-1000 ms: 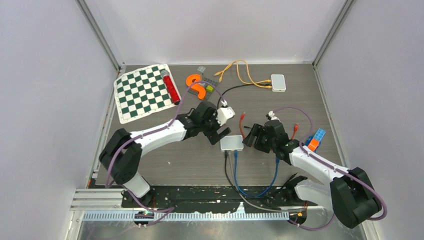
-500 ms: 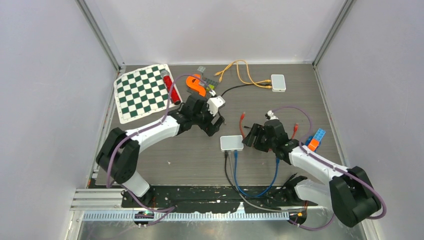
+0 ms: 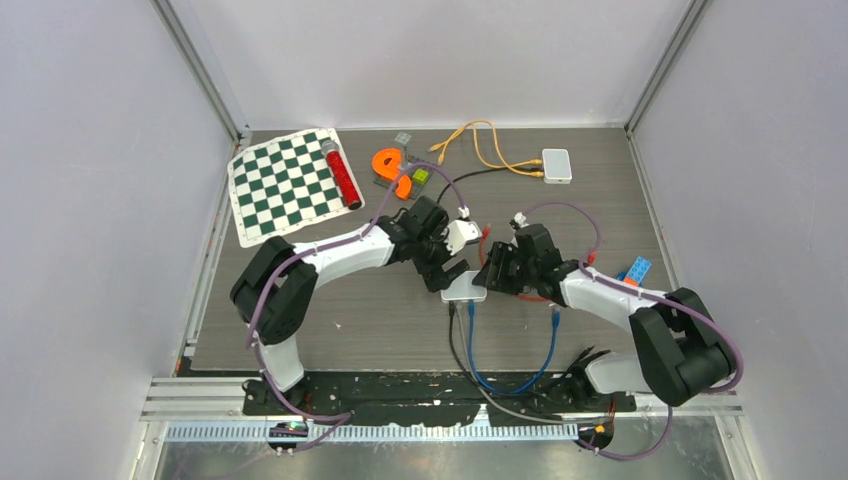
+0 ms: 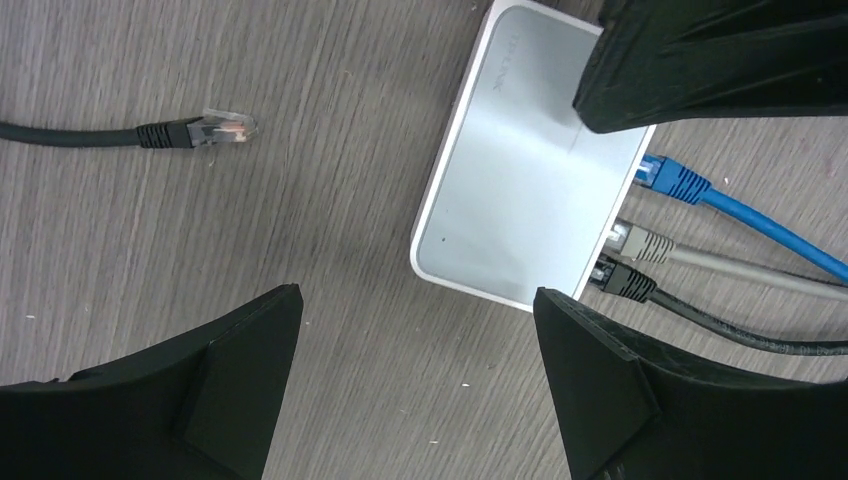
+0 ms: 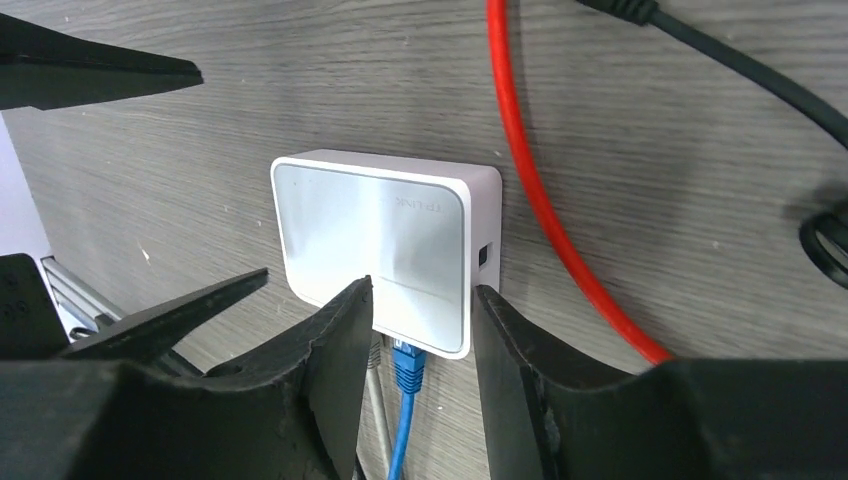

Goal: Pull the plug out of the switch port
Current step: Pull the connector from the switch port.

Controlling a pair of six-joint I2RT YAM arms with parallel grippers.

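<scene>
**Hazards at the plug-removal stage**

**Position of the work.** Three cables run from the near edge of the surface (image 3: 380,320) up to the switch (image 4: 530,190), which lies flat at mid-surface. All three are seated side by side in its near face: the blue plug (image 4: 672,178), the grey plug (image 4: 640,243) and the black plug (image 4: 622,280). None has been pulled yet.

**End effectors.**
- The left end effector (image 4: 418,310) hangs over the left part of the switch. Its jaws are wide apart and hold nothing.
- The right end effector (image 5: 420,300) is over the near right corner, with the blue plug just below the gap. Its jaws stand apart and hold nothing.

**Probable faults.**
1. The switch looks light and nothing holds it down. A pull on a plug would likely drag the whole box toward the near edge instead of freeing the plug.
2. The plugs sit very close together, so a slightly offset closure could catch the neighbouring plug or two at once.
3. If the latch tab is not pressed, the plug may stay locked and the fingers may slip along the cable.
4. Both end effectors crowd the same small box, so contact between them is a risk.

**Surroundings.**
- A red cable (image 5: 530,190) runs just right of the switch, under the right arm, and could snag.
- A loose black cable end (image 4: 200,131) lies behind the switch, apart from it.
- Toy blocks (image 3: 632,275) sit to the right.
- Farther back, well apart, are a second white box (image 3: 556,165) with a yellow cable (image 3: 480,140), an orange part (image 3: 392,168), and a chequered mat (image 3: 285,185) carrying a red tube (image 3: 341,173).
</scene>
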